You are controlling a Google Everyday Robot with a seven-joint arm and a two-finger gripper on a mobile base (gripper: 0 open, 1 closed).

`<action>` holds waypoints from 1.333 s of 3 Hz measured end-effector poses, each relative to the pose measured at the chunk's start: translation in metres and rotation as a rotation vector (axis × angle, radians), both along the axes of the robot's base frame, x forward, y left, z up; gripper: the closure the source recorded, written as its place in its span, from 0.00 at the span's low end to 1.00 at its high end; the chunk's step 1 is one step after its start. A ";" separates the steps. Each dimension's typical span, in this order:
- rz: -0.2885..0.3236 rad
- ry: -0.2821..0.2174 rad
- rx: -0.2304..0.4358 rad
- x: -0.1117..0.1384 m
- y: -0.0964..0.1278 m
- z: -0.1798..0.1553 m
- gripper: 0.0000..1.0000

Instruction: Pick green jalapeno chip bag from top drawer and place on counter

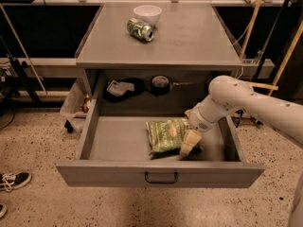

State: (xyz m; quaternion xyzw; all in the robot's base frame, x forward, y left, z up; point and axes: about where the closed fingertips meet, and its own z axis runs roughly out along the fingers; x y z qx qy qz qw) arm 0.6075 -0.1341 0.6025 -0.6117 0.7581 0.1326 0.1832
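The green jalapeno chip bag [166, 134] lies flat on the floor of the open top drawer [118, 141], right of its middle. My gripper [190, 144] reaches down into the drawer from the right, at the bag's right edge and touching or just above it. My white arm [236, 98] comes in from the right, over the drawer's right wall. The gray counter [189, 37] is the cabinet top, above and behind the drawer.
A green-patterned drink can [140, 29] lies on its side on the counter next to a white bowl [147, 14]. The drawer's front panel has a black handle [161, 177]. Dark objects [161, 84] sit in the cabinet recess behind the drawer. A shoe [12, 180] lies on the floor at the left.
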 end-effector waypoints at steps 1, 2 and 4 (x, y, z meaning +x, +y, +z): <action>0.080 0.035 0.085 -0.010 0.029 -0.013 0.00; 0.101 0.038 0.098 -0.012 0.035 -0.016 0.13; 0.084 0.025 0.090 -0.013 0.033 -0.009 0.59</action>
